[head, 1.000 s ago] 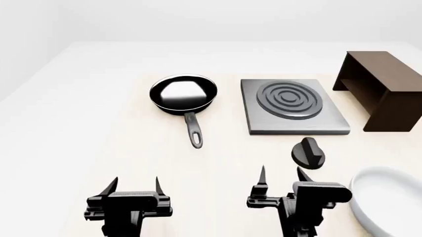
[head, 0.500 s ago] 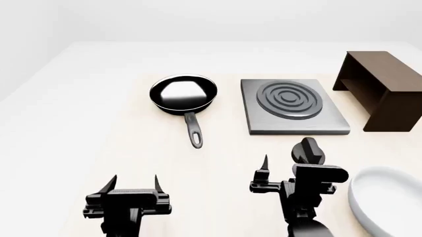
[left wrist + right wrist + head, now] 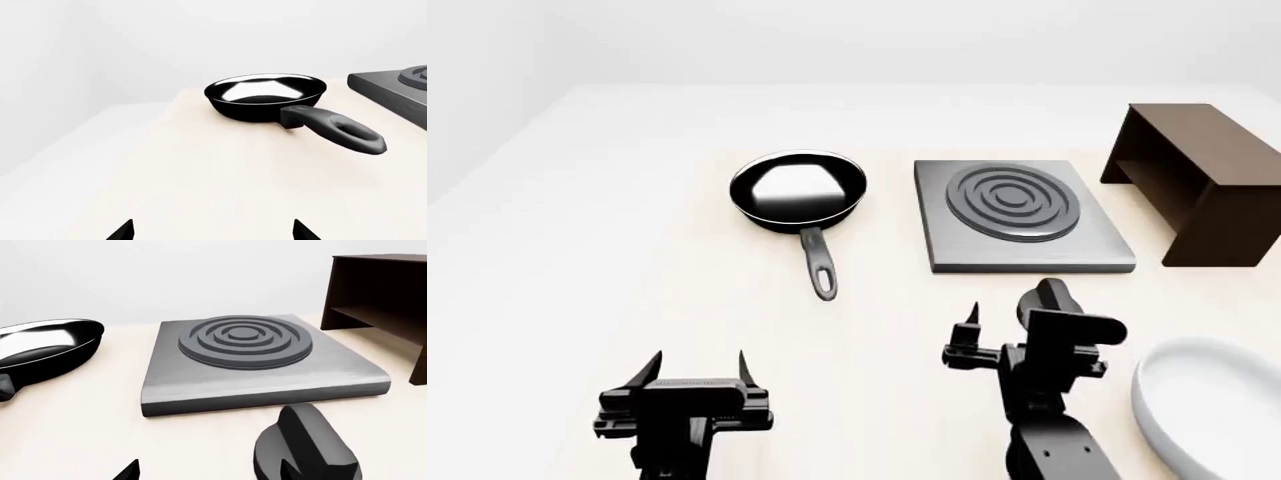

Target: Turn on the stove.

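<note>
On the tabletop [image 3: 587,230], the left hand [image 3: 699,364] hovers spread wide. The frying pan [image 3: 798,190] sits beside the stove [image 3: 1018,214]. The right hand [image 3: 1004,320], fingers apart, reaches the black knob [image 3: 1054,300] just before the hotplate.

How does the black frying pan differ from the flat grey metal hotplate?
The black frying pan is round, glossy and bowl-shaped with a long handle; the flat grey metal hotplate is a square, matte slab carrying dark concentric rings. The pan is at the hotplate's left in the head view. Both rest apart on the pale tabletop, untouched.
</note>
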`<state>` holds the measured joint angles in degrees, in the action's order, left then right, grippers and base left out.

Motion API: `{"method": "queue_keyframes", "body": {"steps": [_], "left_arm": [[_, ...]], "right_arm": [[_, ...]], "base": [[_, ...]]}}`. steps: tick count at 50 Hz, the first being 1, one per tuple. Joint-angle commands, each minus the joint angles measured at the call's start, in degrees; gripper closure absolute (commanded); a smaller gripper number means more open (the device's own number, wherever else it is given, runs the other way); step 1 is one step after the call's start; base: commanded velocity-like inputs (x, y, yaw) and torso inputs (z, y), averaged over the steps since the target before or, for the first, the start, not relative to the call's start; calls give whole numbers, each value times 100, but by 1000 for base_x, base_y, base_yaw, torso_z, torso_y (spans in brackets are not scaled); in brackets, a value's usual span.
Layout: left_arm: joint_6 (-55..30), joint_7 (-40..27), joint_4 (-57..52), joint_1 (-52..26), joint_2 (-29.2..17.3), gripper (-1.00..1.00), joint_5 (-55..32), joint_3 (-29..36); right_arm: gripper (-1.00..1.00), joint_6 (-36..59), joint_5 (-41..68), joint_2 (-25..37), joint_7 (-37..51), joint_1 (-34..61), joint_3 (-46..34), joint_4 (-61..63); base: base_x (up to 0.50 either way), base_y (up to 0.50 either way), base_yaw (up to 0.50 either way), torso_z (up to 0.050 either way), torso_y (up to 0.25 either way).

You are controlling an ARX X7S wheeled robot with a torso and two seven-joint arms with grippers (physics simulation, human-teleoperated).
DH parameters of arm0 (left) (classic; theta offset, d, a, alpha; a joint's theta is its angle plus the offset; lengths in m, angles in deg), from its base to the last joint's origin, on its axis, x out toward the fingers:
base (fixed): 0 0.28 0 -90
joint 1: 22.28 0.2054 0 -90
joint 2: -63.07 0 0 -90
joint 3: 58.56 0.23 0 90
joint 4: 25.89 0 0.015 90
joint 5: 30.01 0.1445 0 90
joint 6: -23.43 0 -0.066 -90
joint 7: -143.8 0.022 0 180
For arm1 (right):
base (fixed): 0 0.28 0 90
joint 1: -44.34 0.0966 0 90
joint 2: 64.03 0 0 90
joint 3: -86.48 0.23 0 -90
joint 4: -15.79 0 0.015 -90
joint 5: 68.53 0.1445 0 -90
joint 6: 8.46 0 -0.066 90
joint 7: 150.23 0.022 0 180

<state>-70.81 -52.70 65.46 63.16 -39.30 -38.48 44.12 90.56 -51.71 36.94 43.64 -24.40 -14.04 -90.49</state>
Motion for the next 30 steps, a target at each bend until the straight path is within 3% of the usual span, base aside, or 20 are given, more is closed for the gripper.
{"method": "queue_keyframes", "body": {"steps": [1, 30], "left_arm": [[117, 177, -35, -4, 30, -100, -57, -19], [-9, 118, -121, -85, -43, -100, -128, 45]], "right_arm": [[-100, -182, -55, -149, -101, 371, 98, -763], [-100, -728, 75, -259, -236, 976, 215, -2153]], "base": [[0, 0, 0, 0, 0], [0, 0, 0, 0, 0]]}}
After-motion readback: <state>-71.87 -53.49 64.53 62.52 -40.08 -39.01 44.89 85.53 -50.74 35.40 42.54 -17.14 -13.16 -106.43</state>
